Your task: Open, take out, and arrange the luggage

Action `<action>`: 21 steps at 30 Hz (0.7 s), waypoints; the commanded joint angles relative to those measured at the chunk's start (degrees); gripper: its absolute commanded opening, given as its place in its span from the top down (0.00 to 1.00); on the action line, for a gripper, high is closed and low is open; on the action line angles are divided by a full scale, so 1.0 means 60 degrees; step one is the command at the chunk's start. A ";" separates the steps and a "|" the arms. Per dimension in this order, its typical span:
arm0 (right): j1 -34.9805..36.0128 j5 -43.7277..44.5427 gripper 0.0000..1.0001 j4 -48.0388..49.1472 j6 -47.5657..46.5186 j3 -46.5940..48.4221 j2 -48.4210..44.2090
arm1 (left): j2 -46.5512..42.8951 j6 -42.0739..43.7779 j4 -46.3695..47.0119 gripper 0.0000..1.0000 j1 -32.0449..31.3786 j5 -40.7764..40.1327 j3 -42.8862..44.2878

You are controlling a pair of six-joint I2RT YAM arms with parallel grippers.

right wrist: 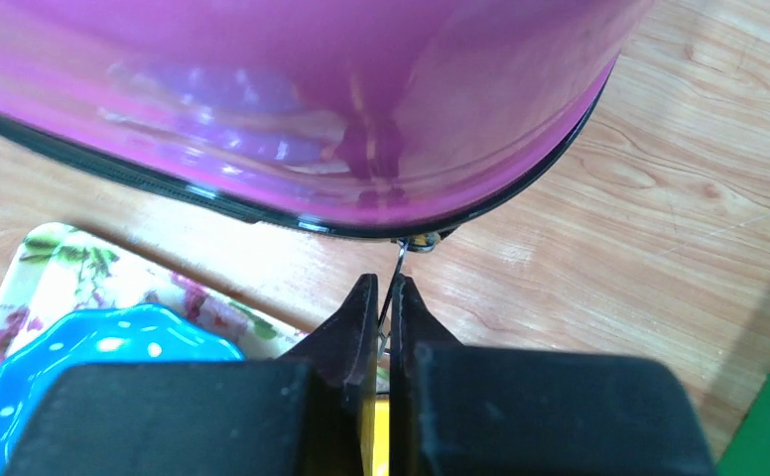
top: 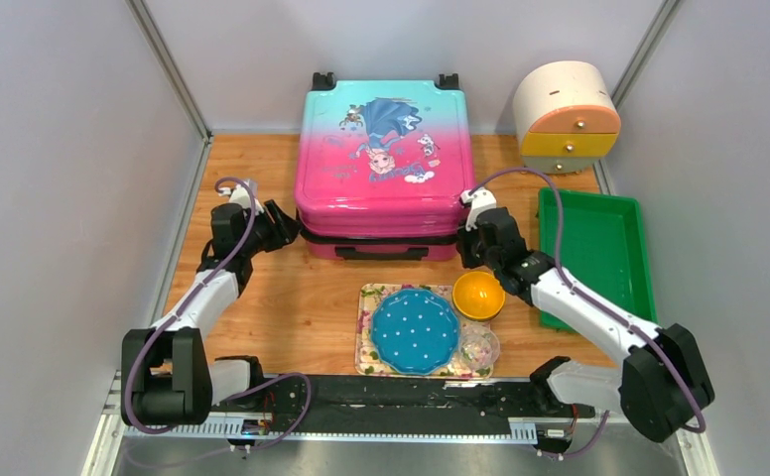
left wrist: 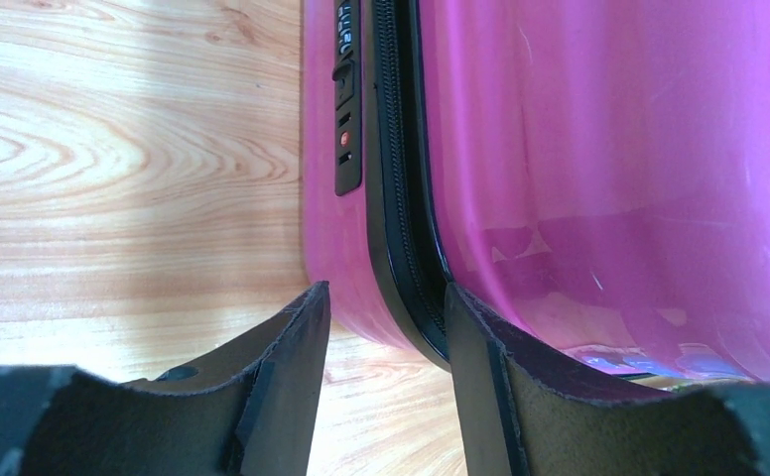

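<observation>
The luggage (top: 382, 159) lies flat and closed at the back middle of the table, pink and turquoise with a cartoon girl print. My left gripper (top: 280, 224) is open at its near left corner; in the left wrist view its fingers (left wrist: 302, 337) straddle the black zipper seam (left wrist: 393, 198) without holding it. My right gripper (top: 468, 241) is at the near right corner, shut on the thin metal zipper pull (right wrist: 397, 273) that hangs from the seam of the pink shell (right wrist: 292, 109).
A floral tray (top: 373, 297) with a blue dotted plate (top: 415, 330), an orange bowl (top: 478, 295) and a clear cup (top: 479, 347) lies near the front. A green plastic tray (top: 599, 248) is at the right. A round cream drawer cabinet (top: 566, 114) stands back right.
</observation>
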 commanded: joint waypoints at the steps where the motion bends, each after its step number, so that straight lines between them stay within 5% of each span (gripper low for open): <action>1: 0.1037 -0.3773 1.00 0.3940 0.0150 -0.0207 -0.1299 | 0.0403 -0.0723 -0.0309 0.43 -0.1360 0.2460 -0.0416; 16: 0.3014 -0.0554 1.00 0.5756 -0.0373 0.0641 0.0107 | 0.0286 -0.1031 -0.0250 0.46 -0.1507 0.2093 -0.0650; 21: 0.3103 -0.1981 1.00 0.6726 -0.1047 0.0348 0.0166 | 0.0359 -0.1221 -0.0177 0.48 -0.1522 0.2108 -0.0724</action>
